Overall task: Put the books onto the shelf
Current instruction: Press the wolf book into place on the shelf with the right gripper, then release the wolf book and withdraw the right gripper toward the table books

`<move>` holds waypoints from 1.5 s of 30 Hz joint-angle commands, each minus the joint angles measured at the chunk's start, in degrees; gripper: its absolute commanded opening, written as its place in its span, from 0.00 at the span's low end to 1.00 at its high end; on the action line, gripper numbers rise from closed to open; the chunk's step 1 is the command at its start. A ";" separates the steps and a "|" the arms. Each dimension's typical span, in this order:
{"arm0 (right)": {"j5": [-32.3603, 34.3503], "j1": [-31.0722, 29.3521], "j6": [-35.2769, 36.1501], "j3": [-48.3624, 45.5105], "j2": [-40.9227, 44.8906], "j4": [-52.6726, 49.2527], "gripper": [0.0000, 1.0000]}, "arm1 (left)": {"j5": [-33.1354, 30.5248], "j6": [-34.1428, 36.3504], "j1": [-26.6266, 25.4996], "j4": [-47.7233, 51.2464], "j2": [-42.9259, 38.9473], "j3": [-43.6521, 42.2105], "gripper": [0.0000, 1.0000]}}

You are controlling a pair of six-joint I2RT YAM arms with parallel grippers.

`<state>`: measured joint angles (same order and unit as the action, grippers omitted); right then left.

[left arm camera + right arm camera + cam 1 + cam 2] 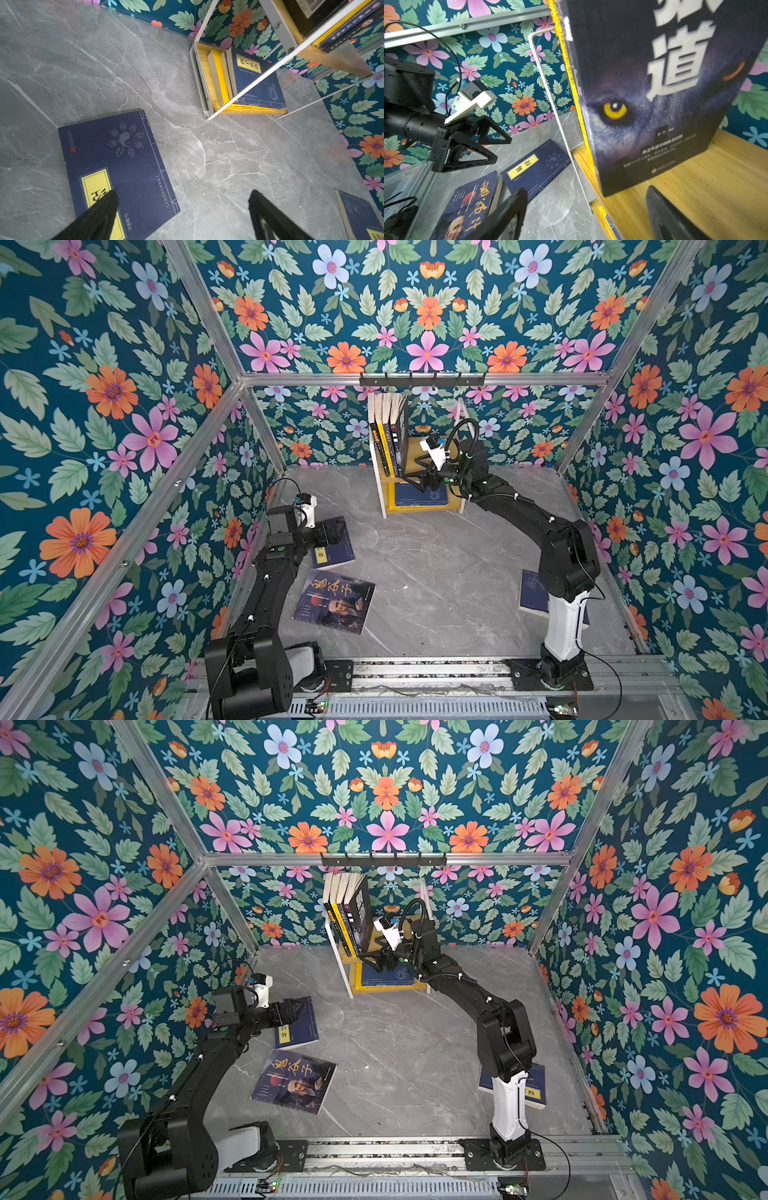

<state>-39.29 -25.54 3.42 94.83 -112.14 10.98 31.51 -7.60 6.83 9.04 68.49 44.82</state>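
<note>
The shelf (379, 485) stands at the back middle, also in the left wrist view (202, 83). Several books (388, 427) stand on its upper board (695, 187), the black wolf-cover book (654, 104) outermost and leaning. A navy book (257, 83) and a yellow one (221, 79) lie in the lower tier. My right gripper (586, 193) is open just short of the wolf book's lower corner, holding nothing. My left gripper (182, 197) hangs open above a navy book (124, 162) that lies flat on the table. An old-man-portrait book (334, 601) lies nearer the front.
Another navy book (536, 1085) lies flat behind the right arm's base. A black hook rail (422, 380) runs along the wall above the shelf. Flowered walls close in the grey marble table (436, 572) on three sides.
</note>
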 commanded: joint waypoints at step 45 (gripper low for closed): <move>31.62 -21.39 -27.40 -35.22 13.43 4.34 0.77 | -1.42 -3.43 8.68 6.93 37.21 15.66 0.95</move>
<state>-8.78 -46.81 -24.82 61.98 -101.21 12.23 28.62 -12.82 16.25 12.91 102.76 59.07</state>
